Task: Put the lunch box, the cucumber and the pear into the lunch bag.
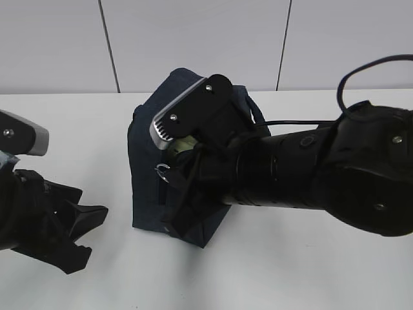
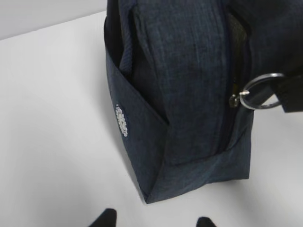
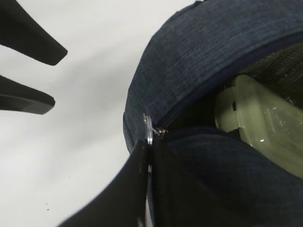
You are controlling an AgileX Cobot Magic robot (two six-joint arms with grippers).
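Right gripper [image 3: 150,156] jaws clamped on ring pull [image 3: 148,128] of lunch bag [image 1: 147,174]; lunch box [image 3: 265,118] inside. Left gripper [image 2: 154,218] jaws parted, empty.

Right gripper [image 1: 173,175] at lunch bag [image 1: 147,169] zipper — left gripper [image 1: 80,232] apart.

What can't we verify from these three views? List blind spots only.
- Cucumber and pear: not visible in any view; the lunch bag walls and right arm cover its interior.
- Lunch box: right wrist view shows only part through the zipper gap; the rest sits behind fabric.
- Left gripper: left wrist view cuts it off at the bottom edge.
- Ring pull: exterior view too small to confirm the right gripper's grip.
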